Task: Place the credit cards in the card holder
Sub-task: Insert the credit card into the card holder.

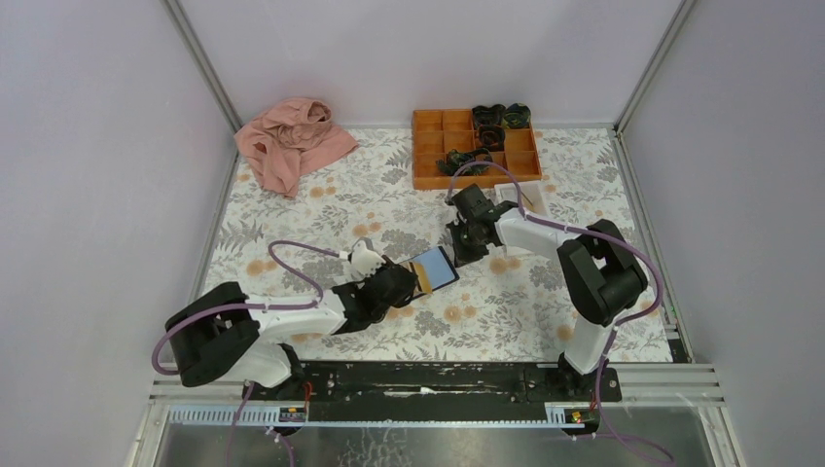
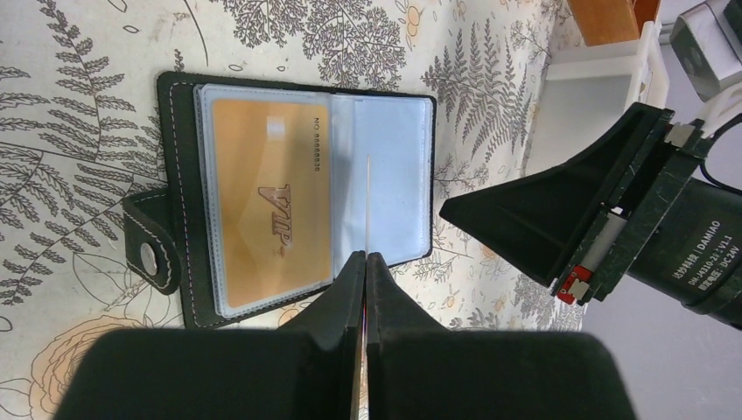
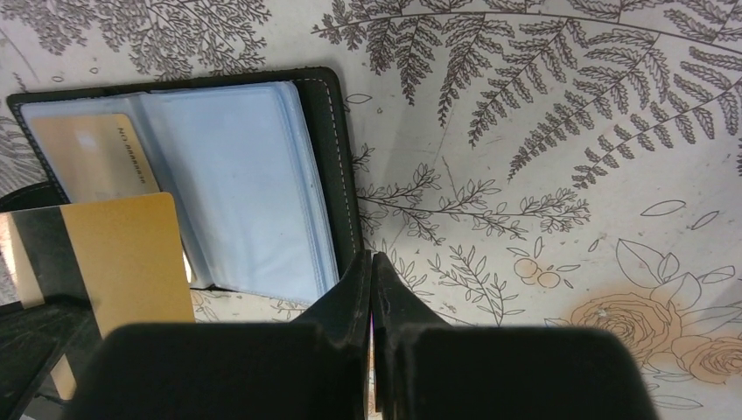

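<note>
The black card holder (image 1: 435, 269) lies open on the floral cloth, its light-blue pockets facing up. One orange-gold credit card (image 2: 271, 219) sits in its left pocket. My left gripper (image 2: 367, 256) is shut on a second gold credit card (image 3: 122, 254), held on edge over the holder's middle; in the left wrist view that card shows only as a thin line. My right gripper (image 3: 371, 256) is shut with nothing between its fingers. Its tips are at the holder's black outer edge (image 3: 343, 175); whether they touch it I cannot tell.
An orange compartment tray (image 1: 474, 146) with dark items stands at the back. A small white tray (image 2: 595, 96) lies just behind the right gripper. A pink cloth (image 1: 292, 141) is bunched at the back left corner. Walls enclose the table on three sides.
</note>
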Controlling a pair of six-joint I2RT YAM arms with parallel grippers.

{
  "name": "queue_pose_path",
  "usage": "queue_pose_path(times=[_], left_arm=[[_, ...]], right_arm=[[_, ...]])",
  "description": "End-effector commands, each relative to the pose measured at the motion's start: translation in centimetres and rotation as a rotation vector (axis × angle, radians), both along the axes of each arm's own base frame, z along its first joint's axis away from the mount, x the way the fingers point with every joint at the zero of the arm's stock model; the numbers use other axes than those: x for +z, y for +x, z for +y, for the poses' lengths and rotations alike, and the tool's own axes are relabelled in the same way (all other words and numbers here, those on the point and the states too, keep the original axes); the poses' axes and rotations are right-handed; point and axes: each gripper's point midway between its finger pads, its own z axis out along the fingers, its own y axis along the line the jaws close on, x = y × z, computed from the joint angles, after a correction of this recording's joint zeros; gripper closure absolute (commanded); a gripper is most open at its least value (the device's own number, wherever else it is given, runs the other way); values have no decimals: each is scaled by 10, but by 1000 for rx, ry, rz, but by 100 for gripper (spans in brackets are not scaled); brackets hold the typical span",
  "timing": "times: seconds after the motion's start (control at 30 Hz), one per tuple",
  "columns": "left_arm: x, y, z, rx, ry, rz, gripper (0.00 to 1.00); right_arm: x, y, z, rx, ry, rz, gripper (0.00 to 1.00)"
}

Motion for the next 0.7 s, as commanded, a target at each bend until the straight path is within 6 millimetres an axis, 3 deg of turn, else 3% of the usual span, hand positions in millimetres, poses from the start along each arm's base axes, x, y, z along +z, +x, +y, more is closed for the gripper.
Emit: queue_pose_path(times=[0.0, 0.43, 0.67], left_arm=[[4, 6, 1, 36, 7, -62, 100], [-4, -2, 9, 61, 65, -70, 100], [5, -3, 10, 66, 91, -116, 100]], right_arm=[[8, 14, 9, 20, -1, -64, 100], [7, 19, 12, 24, -28, -85, 100], [4, 20, 11, 22, -47, -89, 100]])
